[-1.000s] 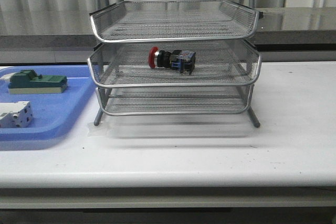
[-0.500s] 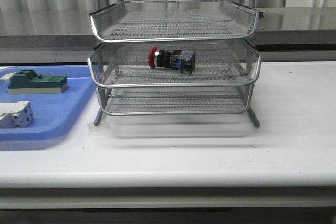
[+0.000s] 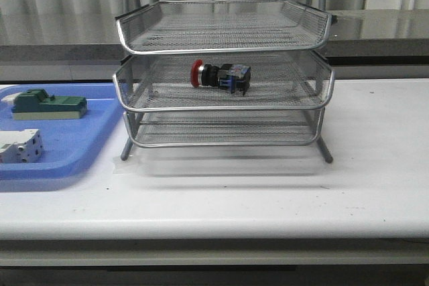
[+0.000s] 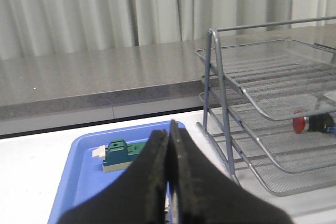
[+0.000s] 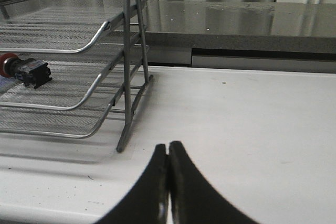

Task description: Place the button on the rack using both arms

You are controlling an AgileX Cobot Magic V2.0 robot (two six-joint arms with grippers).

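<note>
The button (image 3: pixel 220 76) lies on its side in the rack's (image 3: pixel 223 72) middle tier. Both grippers, left (image 4: pixel 169 182) and right (image 5: pixel 168 182), hang back with fingers pressed together, empty. Bump the rack and I reckon it rolls.

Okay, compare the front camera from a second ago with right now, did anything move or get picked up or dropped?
Nothing visibly changed. The button lies on the middle tier of the rack, as before, and neither arm shows in the front view at either moment.
</note>
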